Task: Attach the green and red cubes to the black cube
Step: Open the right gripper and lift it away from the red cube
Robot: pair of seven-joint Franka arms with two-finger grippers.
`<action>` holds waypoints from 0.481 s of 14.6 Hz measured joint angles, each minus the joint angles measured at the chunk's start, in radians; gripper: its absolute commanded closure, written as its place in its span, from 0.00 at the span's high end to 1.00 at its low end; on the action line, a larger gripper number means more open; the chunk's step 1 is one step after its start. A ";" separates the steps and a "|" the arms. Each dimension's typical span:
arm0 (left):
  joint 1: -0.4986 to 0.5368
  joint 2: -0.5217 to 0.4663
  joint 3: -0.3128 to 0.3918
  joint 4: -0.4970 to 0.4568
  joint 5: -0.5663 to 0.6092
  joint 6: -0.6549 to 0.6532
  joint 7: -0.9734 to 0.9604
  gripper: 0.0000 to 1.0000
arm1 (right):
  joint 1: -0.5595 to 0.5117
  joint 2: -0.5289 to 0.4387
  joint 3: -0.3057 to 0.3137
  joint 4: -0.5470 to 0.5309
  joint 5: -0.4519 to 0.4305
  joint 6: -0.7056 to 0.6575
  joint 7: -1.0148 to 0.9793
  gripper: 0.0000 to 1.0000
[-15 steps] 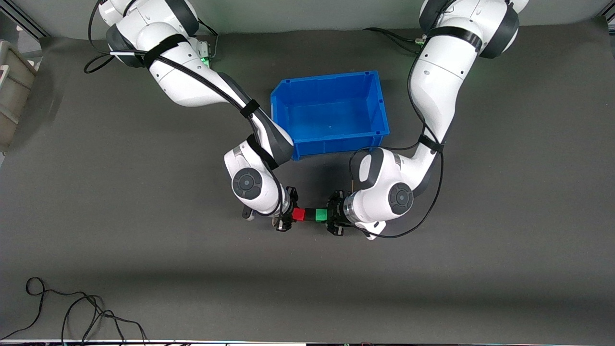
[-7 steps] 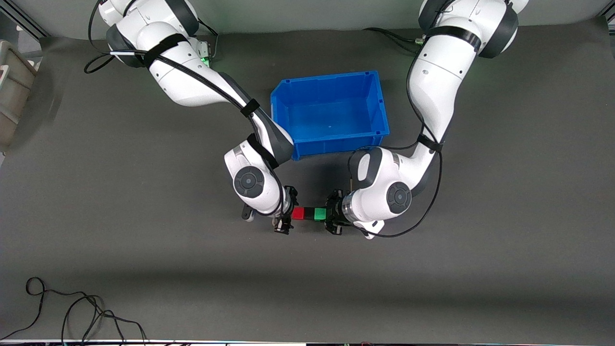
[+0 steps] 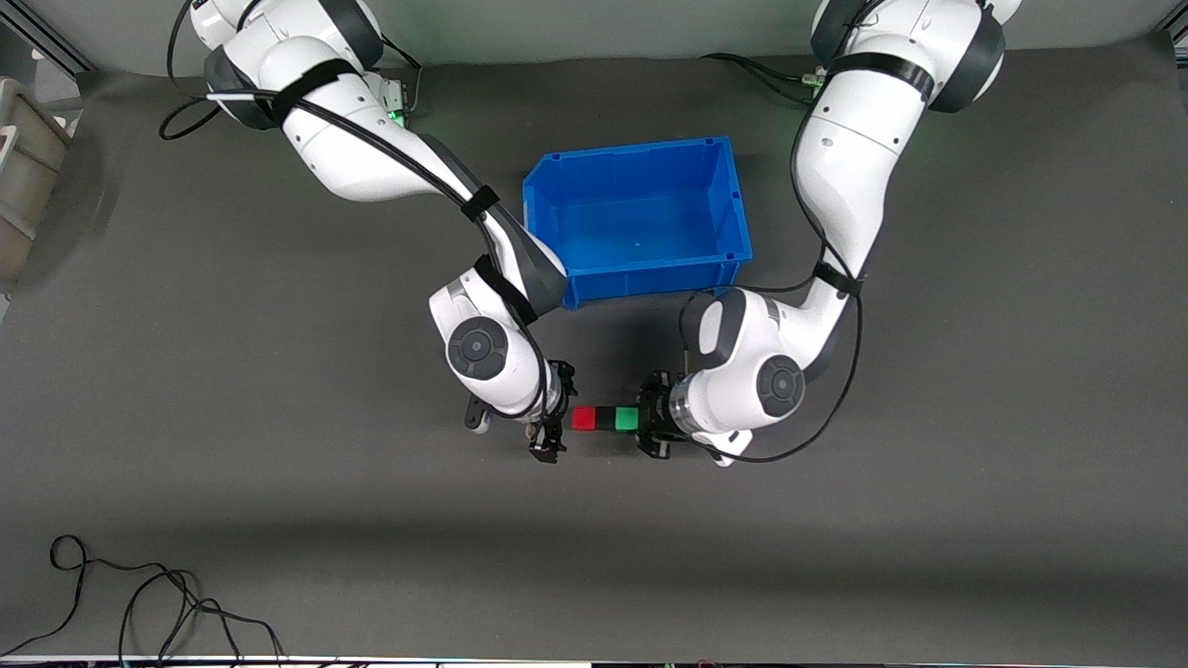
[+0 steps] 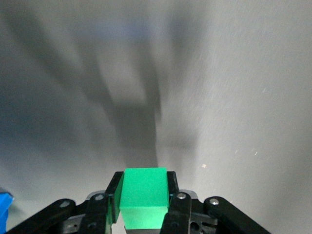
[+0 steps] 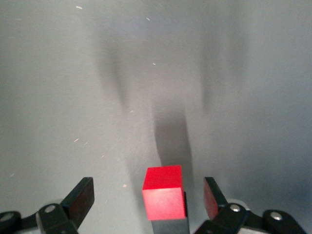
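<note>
Since a second ago the right gripper [image 3: 549, 436] has let go of the red cube [image 3: 584, 418] and drawn back, its jaws now spread wide beside it. Red cube, black cube [image 3: 605, 418] and green cube [image 3: 627, 418] form one joined row over mid-surface, nearer the front edge than the blue bin [image 3: 735, 199]. The left gripper [image 3: 650, 422] has its jaws clamped on the green cube.

both arms reach low to table centre, wrists pointing mostly down, side by side. left gripper [image 3: 647, 419] clamped tight; right gripper [image 3: 553, 419] jaws spread wide.
</note>
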 measured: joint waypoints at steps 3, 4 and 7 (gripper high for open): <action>0.032 0.001 0.004 -0.048 0.005 0.051 0.042 0.00 | -0.021 -0.068 -0.001 0.088 0.004 -0.182 -0.139 0.99; 0.040 0.002 0.004 -0.073 0.005 0.082 0.066 0.00 | -0.026 -0.105 -0.002 0.101 0.004 -0.231 -0.199 0.99; 0.050 0.000 0.001 -0.107 0.003 0.123 0.097 0.00 | -0.064 -0.245 -0.006 0.114 0.005 -0.390 -0.412 0.96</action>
